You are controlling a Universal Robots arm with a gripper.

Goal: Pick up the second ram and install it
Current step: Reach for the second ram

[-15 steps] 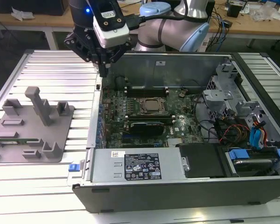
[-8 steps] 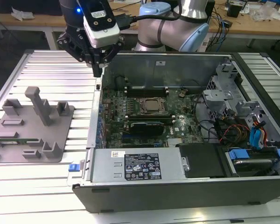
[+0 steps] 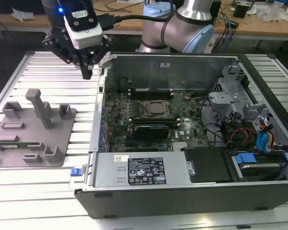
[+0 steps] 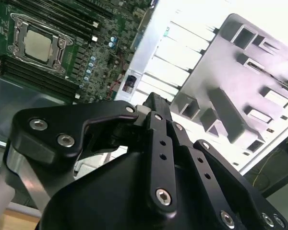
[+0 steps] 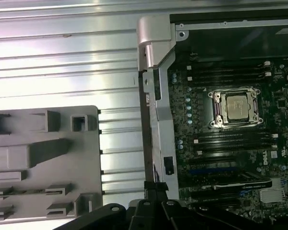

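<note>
My gripper point(image 3: 88, 72) hangs above the slatted table, between the grey fixture point(image 3: 62, 143) and the open computer case point(image 3: 102, 120). Its fingers are shut, with nothing visible between them. Both wrist views show the black fingers pressed together, with the gripper point(image 4: 151, 99) point(image 5: 156, 186) over the case's left wall. A thin greenish strip point(image 3: 19, 142) stands on edge in a slot of the fixture point(image 5: 93, 143); it looks like the second ram point(image 5: 29, 191). On the motherboard, long black memory slots point(image 3: 151, 91) point(image 5: 230, 74) flank the processor socket point(image 3: 157, 108) point(image 5: 236, 106) point(image 4: 38, 45).
A black expansion card point(image 3: 151, 129) sits in front of the socket. The power supply point(image 3: 141, 170), drive cages point(image 3: 230, 105) and loose cables point(image 3: 240, 134) fill the case's front and right. The arm point(image 3: 182, 24) reaches in from behind the case. Upright posts point(image 3: 41, 108) rise from the fixture.
</note>
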